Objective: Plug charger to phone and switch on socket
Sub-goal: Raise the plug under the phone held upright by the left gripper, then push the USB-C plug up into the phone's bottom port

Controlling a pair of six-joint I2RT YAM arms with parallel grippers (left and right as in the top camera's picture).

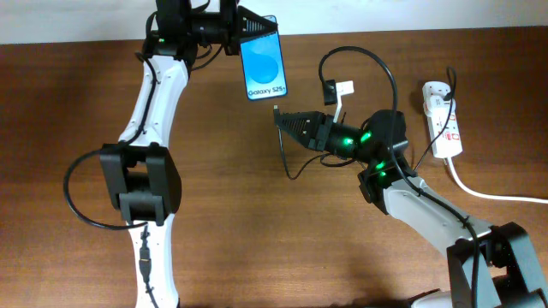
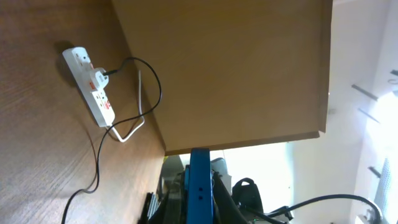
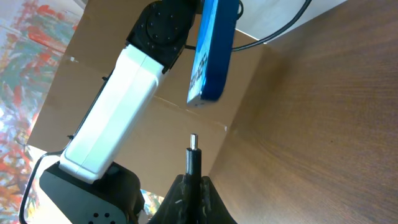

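Brown wooden worktop (image 1: 257, 248) across the whole scene. At far left, white left arm reaching to the far edge, pincer (image 1: 250, 31) clamped on the far end of the phone (image 1: 262, 58), holding it lifted off the wood, blue screen facing up in the overhead view. At near right, right arm stretched leftward, pincer (image 3: 188, 186) closed tight on the charger (image 3: 193, 155), plug tip poking out and aimed at the phone's near edge, close but apart. Behind both in the right wrist view, brown cardboard panel (image 3: 74, 93). At far right, lying flat, the socket (image 1: 443, 120), well apart from the phone, thick white cord (image 1: 492, 195) trailing right. Black cable looping between right pincer and socket, one end plugged into the strip.
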